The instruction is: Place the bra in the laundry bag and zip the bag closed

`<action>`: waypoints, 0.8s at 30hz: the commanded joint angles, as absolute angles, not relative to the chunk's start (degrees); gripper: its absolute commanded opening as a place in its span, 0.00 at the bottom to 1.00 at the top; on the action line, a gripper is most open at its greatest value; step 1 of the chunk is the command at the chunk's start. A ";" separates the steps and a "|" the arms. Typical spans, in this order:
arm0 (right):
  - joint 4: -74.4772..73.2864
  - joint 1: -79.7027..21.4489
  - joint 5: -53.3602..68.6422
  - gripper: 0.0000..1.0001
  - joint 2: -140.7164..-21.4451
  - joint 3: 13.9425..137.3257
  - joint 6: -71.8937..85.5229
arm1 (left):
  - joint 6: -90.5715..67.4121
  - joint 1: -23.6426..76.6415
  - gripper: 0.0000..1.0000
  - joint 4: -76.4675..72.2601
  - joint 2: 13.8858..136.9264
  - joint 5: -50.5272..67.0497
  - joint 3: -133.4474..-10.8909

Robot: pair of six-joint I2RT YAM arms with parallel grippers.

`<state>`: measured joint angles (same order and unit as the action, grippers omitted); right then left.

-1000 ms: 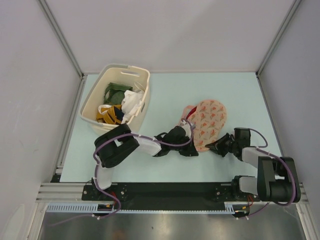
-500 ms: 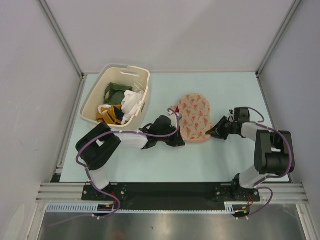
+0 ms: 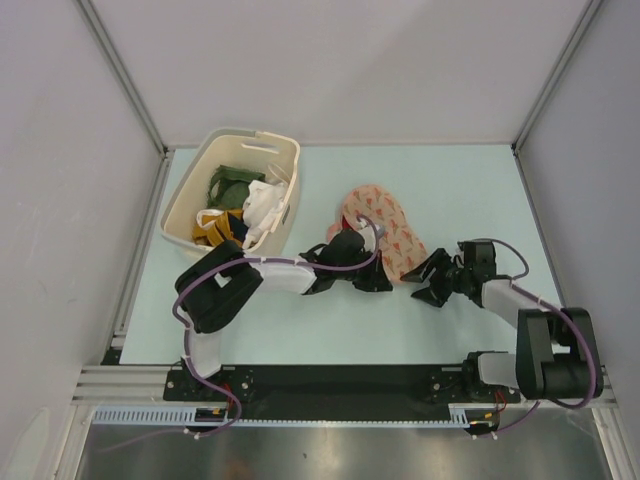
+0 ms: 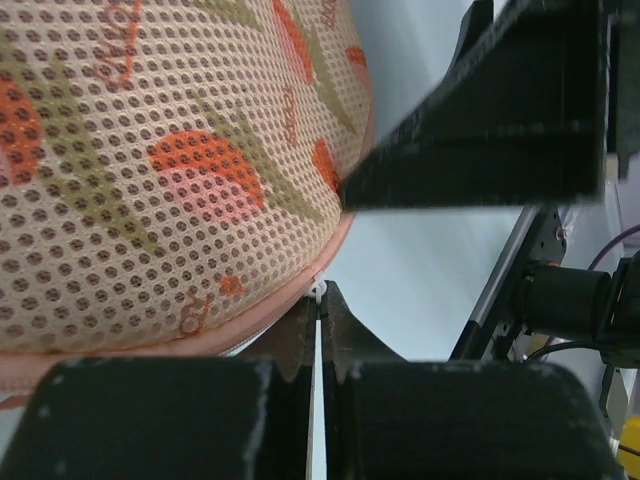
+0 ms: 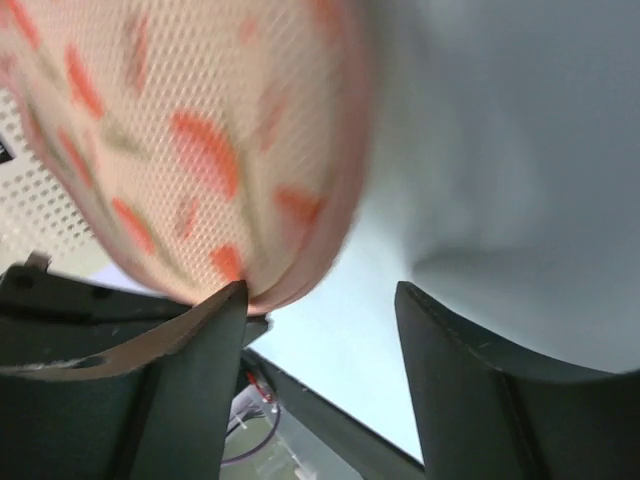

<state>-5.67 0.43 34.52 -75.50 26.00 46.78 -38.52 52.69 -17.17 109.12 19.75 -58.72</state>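
Since a second ago, your right claw (image 5: 320,300) has let go and come off the laundry bag (image 3: 385,225). It now stands wide open with nothing in it, and one finger is just beside the bag's near right edge. The bag has also turned on the bench (image 3: 480,190) and now lies slanted, far end to the left, near the middle and well apart from the basket (image 3: 250,137).

Your left claw (image 4: 320,305) is pinched fully shut at the bag's pink zip edging (image 4: 180,345). A small pale tab sits between its tips. I take that for the zip pull, though it is too small to be sure.

You will not find the whole bra in any view. A little deep red shows at the bag's left edge, and the basket shows only green, yellow and white clothes. So the bra is most likely inside the bag, and I'd count that step as done.

The zip is less certain. The wrist views show only one stretch of edging, with no gap in it. The overhead view is too small to show whether the zip runs shut all the way round. With one claw released and the other on the tab, you seem to be in the last part of closing. What may be left is drawing the pull to its end and checking the whole seam.
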 commanded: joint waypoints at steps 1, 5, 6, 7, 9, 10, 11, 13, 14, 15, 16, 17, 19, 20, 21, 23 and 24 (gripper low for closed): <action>2.02 -4.21 30.08 0.61 -69.44 23.74 56.15 | -39.64 54.05 0.00 -17.93 109.42 20.04 -62.49; 4.22 -4.92 27.43 0.51 -69.25 22.94 58.36 | -39.64 55.19 0.00 -17.84 108.99 20.13 -62.05; 4.39 -5.10 26.73 0.49 -69.87 23.20 58.01 | -39.55 55.37 0.00 -18.02 108.81 20.04 -61.79; 4.31 -5.10 26.46 0.47 -70.22 23.46 58.09 | -39.55 55.55 0.00 -18.19 108.55 20.04 -61.18; 5.97 -5.27 26.89 0.37 -71.53 23.38 58.53 | -39.73 55.72 0.00 -18.46 108.19 19.78 -60.73; 6.32 -5.36 27.07 0.26 -71.98 23.29 58.97 | -39.81 55.72 0.00 -18.46 108.28 19.86 -60.56; 6.15 -5.36 27.16 0.19 -72.42 23.47 58.97 | -39.73 55.64 0.00 -18.37 108.19 19.86 -60.56; 5.28 -4.84 27.51 0.00 -73.21 23.55 58.02 | -39.11 55.46 0.00 -16.71 108.11 18.73 -60.82; 4.06 -4.31 27.60 0.00 -73.30 23.47 57.31 | -38.33 55.02 0.00 -15.31 107.84 18.37 -60.73; 3.52 -3.61 28.21 0.00 -73.39 23.38 56.70 | -37.97 54.58 0.00 -14.60 107.41 18.11 -60.56; 2.91 -1.69 28.65 0.00 -73.65 23.47 55.91 | -37.71 53.97 0.00 -13.89 107.14 17.84 -59.86; 1.86 -0.80 29.00 0.00 -73.91 23.64 53.90 | -37.10 52.40 0.00 -12.84 106.62 17.67 -59.24; 0.80 2.52 30.67 0.00 -75.14 24.17 51.52 | -36.22 50.55 0.00 -11.69 104.77 17.32 -56.88; -1.12 3.51 31.02 0.00 -75.76 25.30 49.15 | -34.91 48.80 0.00 -10.73 103.98 17.05 -56.00; -1.84 4.21 31.46 0.00 -76.46 25.83 47.91 | -34.11 47.91 0.00 -10.11 103.28 16.96 -55.20; -2.90 6.41 32.08 0.00 -78.83 26.98 46.15 | -31.66 45.37 0.00 -7.84 101.08 16.09 -53.18; -3.07 6.85 33.12 0.00 -79.79 28.29 44.58 | -30.86 44.48 0.00 -7.30 100.55 15.82 -52.65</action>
<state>-0.58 3.62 32.84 -76.60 24.10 52.05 -36.18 49.12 -12.08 106.41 18.04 -55.29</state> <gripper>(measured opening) 0.034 0.008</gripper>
